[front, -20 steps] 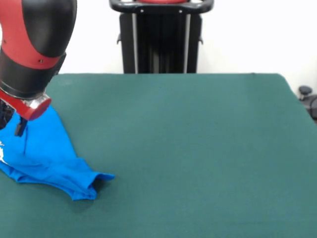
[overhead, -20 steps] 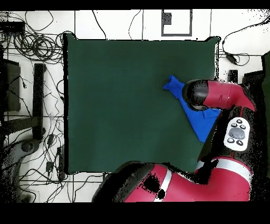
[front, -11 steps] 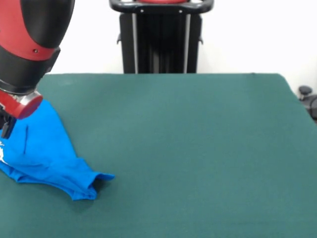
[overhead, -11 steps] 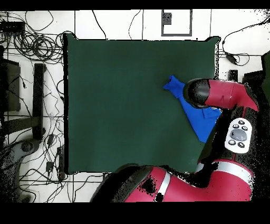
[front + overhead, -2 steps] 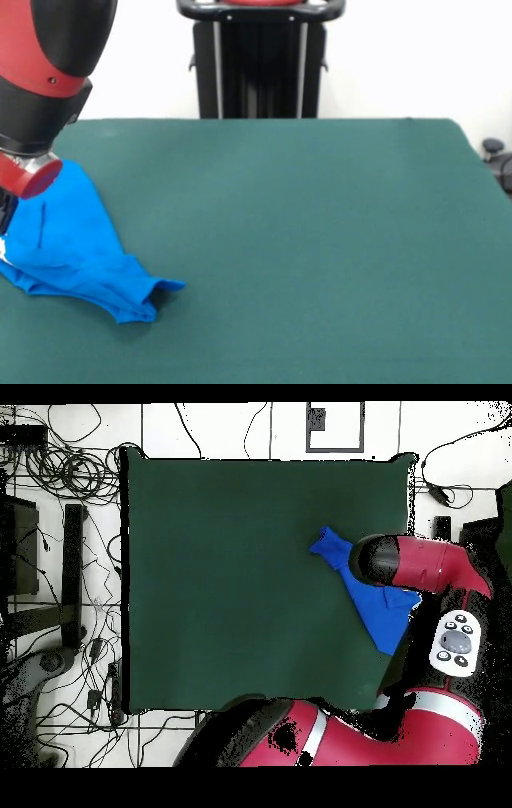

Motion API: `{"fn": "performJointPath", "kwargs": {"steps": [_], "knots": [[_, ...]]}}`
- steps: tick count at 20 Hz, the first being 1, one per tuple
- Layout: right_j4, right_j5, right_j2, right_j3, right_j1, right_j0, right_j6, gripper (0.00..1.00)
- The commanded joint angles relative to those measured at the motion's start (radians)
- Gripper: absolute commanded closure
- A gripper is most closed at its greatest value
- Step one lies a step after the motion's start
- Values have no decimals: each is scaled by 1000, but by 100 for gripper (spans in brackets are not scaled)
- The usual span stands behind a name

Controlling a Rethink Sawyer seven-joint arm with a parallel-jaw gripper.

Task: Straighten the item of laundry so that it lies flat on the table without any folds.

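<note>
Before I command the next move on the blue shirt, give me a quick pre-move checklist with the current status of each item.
1. Shirt lying flat: not ok. The blue shirt is bunched, with folds and one sleeve end poking out toward the table's middle.
2. Shirt fully on the table: cannot tell. It sits at the table's edge and runs out of the front view; the arm covers part of it in the overhead view.
3. Gripper state: cannot tell. The gripper is barely visible at the picture's edge.
4. Gripper holding fabric: cannot tell.
5. Room to spread: ok. Wide bare green surface lies beside the shirt.
6. People near the table: ok, none visible.
</note>
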Motion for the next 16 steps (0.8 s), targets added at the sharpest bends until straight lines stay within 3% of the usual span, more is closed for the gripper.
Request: {"fn": "performJointPath", "kwargs": {"steps": [1, 16], "knots": [[61, -36, 98, 146, 26, 26, 173, 0], [46, -53, 118, 194, 7, 42, 107, 0]]}}
